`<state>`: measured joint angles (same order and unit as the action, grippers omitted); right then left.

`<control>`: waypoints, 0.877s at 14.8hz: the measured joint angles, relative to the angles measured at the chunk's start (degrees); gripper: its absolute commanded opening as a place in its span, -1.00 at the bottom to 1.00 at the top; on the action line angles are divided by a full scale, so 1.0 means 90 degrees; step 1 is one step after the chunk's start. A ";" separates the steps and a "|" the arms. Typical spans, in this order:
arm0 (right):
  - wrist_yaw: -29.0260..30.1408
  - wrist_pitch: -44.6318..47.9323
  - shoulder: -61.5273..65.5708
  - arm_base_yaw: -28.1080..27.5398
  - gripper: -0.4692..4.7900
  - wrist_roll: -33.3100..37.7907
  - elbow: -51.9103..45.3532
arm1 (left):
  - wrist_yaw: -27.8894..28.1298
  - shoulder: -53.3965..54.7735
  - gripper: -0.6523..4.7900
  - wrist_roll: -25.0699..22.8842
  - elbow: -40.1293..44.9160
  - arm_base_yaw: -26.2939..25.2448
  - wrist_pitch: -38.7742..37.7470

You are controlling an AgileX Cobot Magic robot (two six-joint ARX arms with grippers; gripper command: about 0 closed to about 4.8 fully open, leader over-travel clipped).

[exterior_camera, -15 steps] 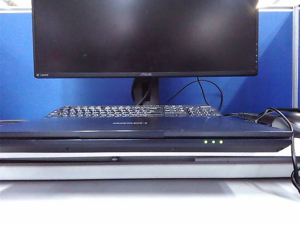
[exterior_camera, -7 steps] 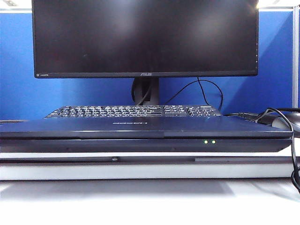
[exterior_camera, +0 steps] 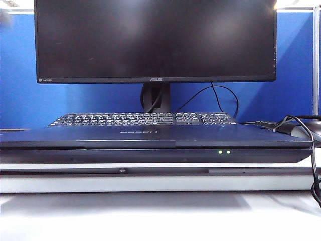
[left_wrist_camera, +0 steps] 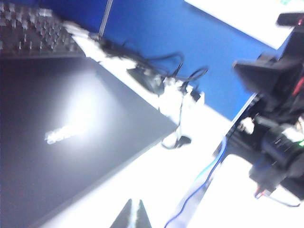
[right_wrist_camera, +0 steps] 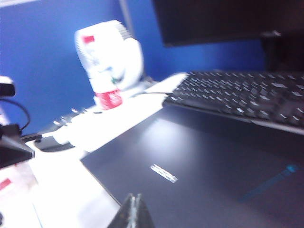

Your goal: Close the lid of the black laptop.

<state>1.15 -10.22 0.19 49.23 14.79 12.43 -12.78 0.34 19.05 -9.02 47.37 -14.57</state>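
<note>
Exterior view: 1 black laptop [exterior_camera: 155, 145] lies across the middle of the frame on the bench [exterior_camera: 150, 216], its lid [exterior_camera: 150, 134] flat down on the base with only a thin seam at the front edge, so I judge the closing done. 2 green LEDs [exterior_camera: 224, 151] glow on that edge. Behind stand 1 keyboard [exterior_camera: 143, 119] and 1 ASUS monitor [exterior_camera: 155, 40]; cables [exterior_camera: 306, 145] trail at the right. Only the left end effector's blurred tip appears here, at the upper left edge.

Left wrist view: the lid's plain outer face fills the left half, its small logo [left_wrist_camera: 64, 134] in glare. The left end effector [left_wrist_camera: 131, 216] shows only as a dark tip at the bottom edge, just off the laptop's corner, gripping nothing; it is shut.

Right wrist view: the lid spans the lower right, 1 white fan [right_wrist_camera: 111, 64] at the upper left. The right end effector [right_wrist_camera: 132, 213] is likewise 1 tip, holding nothing, shut.

The lid is likely stiff, thin and slick: press near the front edge, gently, since the screen beneath is fragile.
</note>
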 measured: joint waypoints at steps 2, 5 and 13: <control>-0.0002 -0.0124 0.0000 0.0000 -0.84 0.0002 0.0000 | -0.0007 0.0000 -0.78 0.0015 0.0238 -0.0002 0.0129; 0.0002 -0.0143 0.0000 0.0000 -0.84 0.0002 0.0002 | 0.0002 0.0000 -0.78 0.0036 0.0539 -0.0002 0.0556; 0.0002 -0.0143 0.0000 0.0000 -0.84 0.0002 0.0002 | 0.0542 0.0000 -0.77 0.0087 0.0685 -0.0002 0.0505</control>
<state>1.17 -11.51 0.19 49.23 14.81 12.45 -7.90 0.34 19.84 -2.85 47.35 -10.02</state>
